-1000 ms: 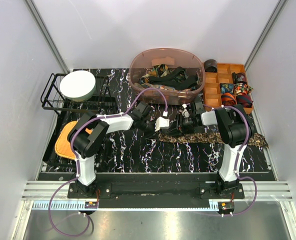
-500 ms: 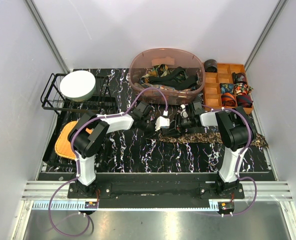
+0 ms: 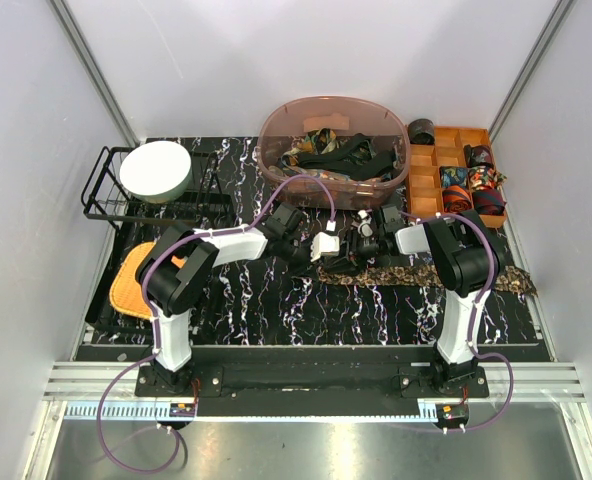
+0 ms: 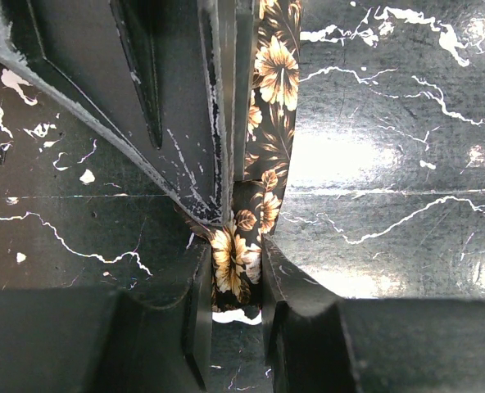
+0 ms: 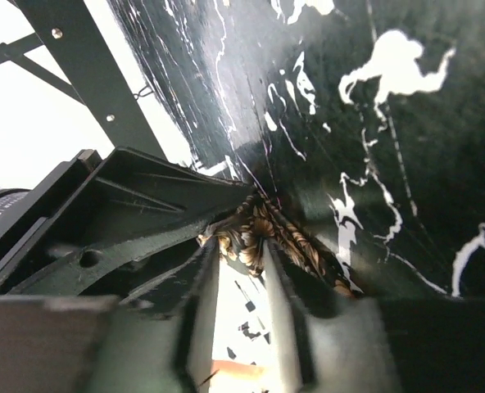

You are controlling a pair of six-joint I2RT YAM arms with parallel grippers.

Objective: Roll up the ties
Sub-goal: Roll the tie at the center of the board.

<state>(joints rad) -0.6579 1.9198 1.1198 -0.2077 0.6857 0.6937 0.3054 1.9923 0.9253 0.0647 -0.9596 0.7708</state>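
Table: black surface with white marble veining [image 3: 276, 300]; both arms reach over its middle.
Tie in hand: brown floral tie [image 3: 426, 272], dark cloth with tan and cream hibiscus-like blooms. It lies flat in a long strip, roughly parallel to the near edge, from the table's middle to the right edge.
Tie's worked end: at the middle of the table, folded into a small bunch between the two grippers.
Left gripper [image 4: 234, 270]: fingers closed on the bunched end. The cloth is squeezed between the two pads, and the strip runs on beyond the tips, flat on the table.
Right gripper [image 5: 244, 254]: comes in from the opposite side, its tips pinching the same bunch. The left gripper's dark body is pressed right up against it.
Spacing: the two grippers touch, or nearly so, over the tie's end.
Tub: brown translucent oval tub [image 3: 276, 150] at the far edge, centre, holding loose ties [image 3: 336, 152], black and patterned.
Tray: orange compartment tray [image 3: 423, 185] in the far right corner, with rolled ties [image 3: 466, 185] in several compartments.
Rack: black wire rack [image 3: 101, 190] at the far left, carrying a white bowl [image 3: 156, 170].
Left edge: an orange mat [image 3: 126, 285] beside the left arm.
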